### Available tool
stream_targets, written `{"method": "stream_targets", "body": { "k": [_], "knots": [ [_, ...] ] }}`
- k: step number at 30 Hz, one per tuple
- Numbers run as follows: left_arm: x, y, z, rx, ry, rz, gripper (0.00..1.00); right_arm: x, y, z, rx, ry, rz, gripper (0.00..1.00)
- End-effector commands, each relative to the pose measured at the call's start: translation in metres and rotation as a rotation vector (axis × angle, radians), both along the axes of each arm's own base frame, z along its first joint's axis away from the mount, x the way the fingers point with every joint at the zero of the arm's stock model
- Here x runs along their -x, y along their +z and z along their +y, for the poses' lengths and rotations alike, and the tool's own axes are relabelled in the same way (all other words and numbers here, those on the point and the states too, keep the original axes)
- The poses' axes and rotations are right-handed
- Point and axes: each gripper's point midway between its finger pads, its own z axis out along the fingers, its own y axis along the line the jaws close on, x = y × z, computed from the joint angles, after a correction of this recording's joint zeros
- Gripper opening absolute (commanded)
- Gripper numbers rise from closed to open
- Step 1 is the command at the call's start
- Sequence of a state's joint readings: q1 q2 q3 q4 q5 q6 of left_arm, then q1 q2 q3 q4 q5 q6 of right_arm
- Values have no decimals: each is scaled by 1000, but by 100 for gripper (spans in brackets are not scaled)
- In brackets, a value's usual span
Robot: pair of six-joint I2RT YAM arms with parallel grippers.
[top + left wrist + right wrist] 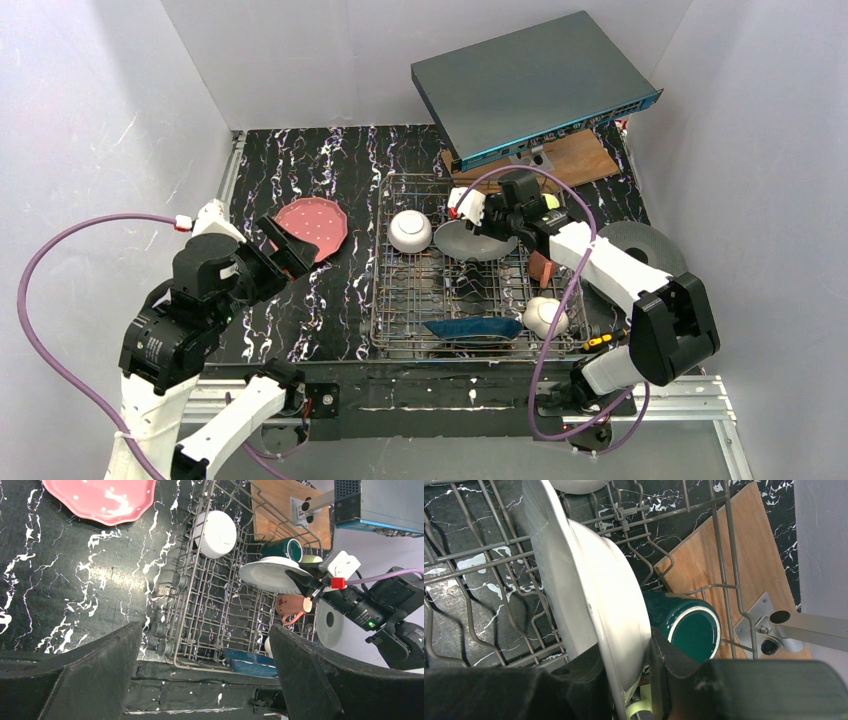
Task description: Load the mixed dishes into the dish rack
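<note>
The grey wire dish rack (400, 300) stands at the table's middle right. My right gripper (490, 215) is shut on the rim of a cream plate (468, 241), holding it on edge over the rack's far part (574, 570). A teal mug (689, 625) lies just behind it. In the rack are a white bowl (410, 230), a dark blue plate (475, 327), a second white bowl (543, 315) and a salmon mug (542, 268). The pink dotted plate (315, 225) lies on the table left of the rack. My left gripper (285, 250) is open and empty beside it.
A flat grey box with a blue edge (535, 85) stands raised over a wooden board (580, 158) behind the rack. A round disc with a centre hole (645, 245) lies right of the rack. White walls enclose the table.
</note>
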State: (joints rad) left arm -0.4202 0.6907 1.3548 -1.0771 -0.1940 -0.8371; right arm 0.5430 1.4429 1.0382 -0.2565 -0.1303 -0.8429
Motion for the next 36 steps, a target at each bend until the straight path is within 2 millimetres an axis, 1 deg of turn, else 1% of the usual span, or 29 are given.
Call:
{"method": "stream_targets", "body": {
  "k": [1,2,5,9,11,13,14,15,16,18,20,23,28,36],
  "knots": [
    [-6,-2,1,-36,-5,3,99,-23,47,11,-88,-3,-118,25],
    [-6,-2,0,-36,-7,4,99,-24,48,10,-94,-9,-119,33],
    [-7,-2,0,-40,-9,6,99,-27,51,9,-109,-26,-114,46],
    [-6,-2,0,-36,-6,4,99,-28,50,10,-108,-31,-93,55],
    [-5,-1,1,-33,-7,2,99,-26,52,12,-116,-17,-99,59],
    [-4,-1,1,-30,-4,1,99,-24,56,12,-130,-11,-109,65],
    [-3,-1,2,-28,-2,0,99,-23,59,12,-139,-10,-116,75],
    [-3,-1,2,-25,-1,3,99,-21,62,13,-150,-7,-118,95],
    [-2,-1,2,-20,0,2,99,-19,65,13,-159,-5,-117,98],
    [-2,-1,0,-9,-3,3,99,-15,69,16,-178,3,-104,98],
    [-1,-1,-2,5,-7,4,99,-14,74,16,-191,-4,-110,98],
    [2,-2,-4,23,-9,10,96,-12,80,15,-201,-5,-109,98],
    [6,-3,-4,41,-9,14,96,-1,88,19,-231,20,-104,98],
    [7,-5,-7,53,-19,21,96,17,95,26,-262,33,-78,98]
  ]
}}
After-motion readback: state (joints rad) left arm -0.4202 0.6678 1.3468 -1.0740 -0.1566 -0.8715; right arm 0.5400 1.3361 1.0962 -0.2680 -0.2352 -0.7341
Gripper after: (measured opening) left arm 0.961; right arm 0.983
